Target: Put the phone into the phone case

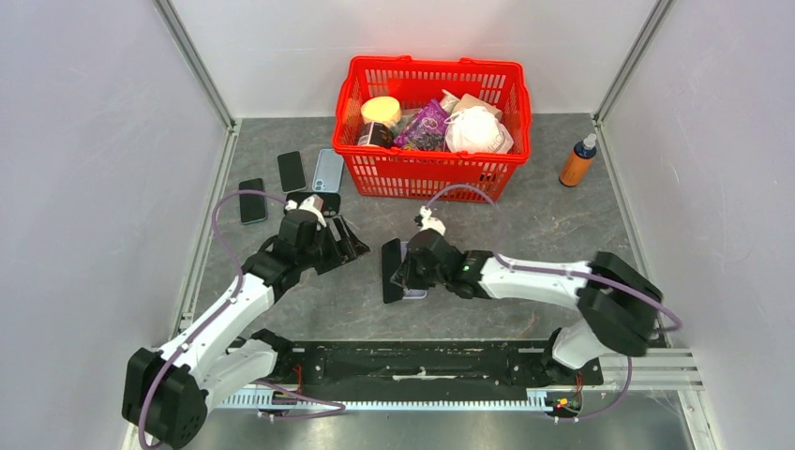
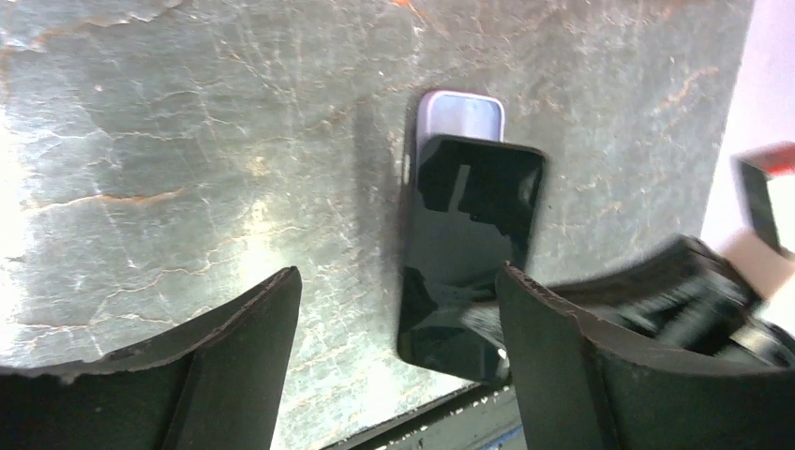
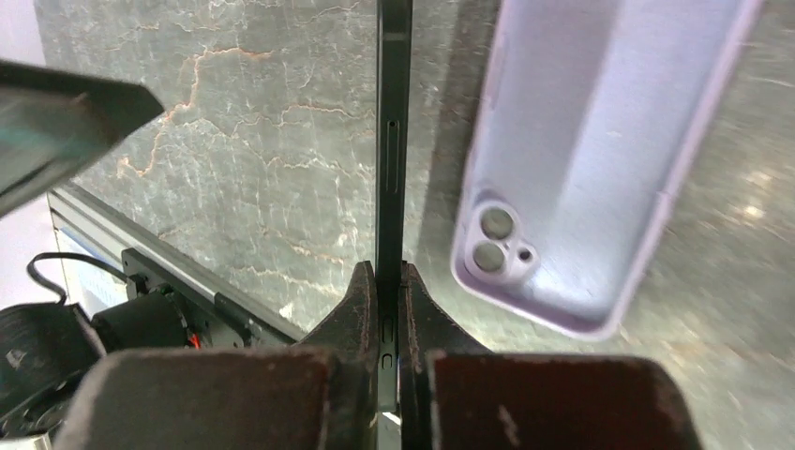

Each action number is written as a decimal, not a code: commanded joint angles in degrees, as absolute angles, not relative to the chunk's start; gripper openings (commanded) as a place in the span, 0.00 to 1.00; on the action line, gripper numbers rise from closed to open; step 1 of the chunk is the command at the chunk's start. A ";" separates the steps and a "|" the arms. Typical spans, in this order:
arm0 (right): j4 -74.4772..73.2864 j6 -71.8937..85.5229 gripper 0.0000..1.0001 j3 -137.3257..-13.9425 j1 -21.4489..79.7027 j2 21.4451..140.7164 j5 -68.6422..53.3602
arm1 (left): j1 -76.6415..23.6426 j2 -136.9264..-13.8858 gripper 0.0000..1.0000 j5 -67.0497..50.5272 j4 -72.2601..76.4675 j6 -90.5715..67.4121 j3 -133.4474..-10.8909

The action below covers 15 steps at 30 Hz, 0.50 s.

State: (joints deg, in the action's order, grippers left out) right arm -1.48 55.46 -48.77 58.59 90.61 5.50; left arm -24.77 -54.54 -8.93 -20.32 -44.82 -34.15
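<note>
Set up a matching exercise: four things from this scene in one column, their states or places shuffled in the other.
1. phone
2. phone case
3. left gripper
4. orange bottle

a. open, holding nothing
b. standing right of the red basket
c. lying hollow side up on the table
d. clamped edge-on in the right gripper

Pairs: 1-d, 2-c, 3-a, 4-b

The top view looks down from above and behind the arm bases (image 1: 169, 398), at frame bottom. Both wrist views sit close above the table (image 1: 525, 234), sharing the phone (image 2: 469, 244) and lilac case (image 2: 461, 114).
</note>
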 commanded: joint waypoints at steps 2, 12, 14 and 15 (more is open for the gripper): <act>-10.16 54.71 0.00 -45.75 56.69 76.50 11.62 | -24.96 -58.96 0.71 -5.35 -20.28 -43.48 -35.85; -9.11 52.72 0.00 -44.17 51.11 74.64 4.40 | -25.27 -69.41 0.48 -6.98 -12.65 -44.04 -36.16; -8.80 52.16 0.00 -44.80 50.46 76.08 3.67 | -25.33 -70.66 0.46 -6.96 -11.88 -44.11 -36.10; -8.60 52.04 0.00 -44.98 50.14 76.68 3.31 | -25.40 -71.15 0.45 -7.03 -11.41 -44.19 -35.98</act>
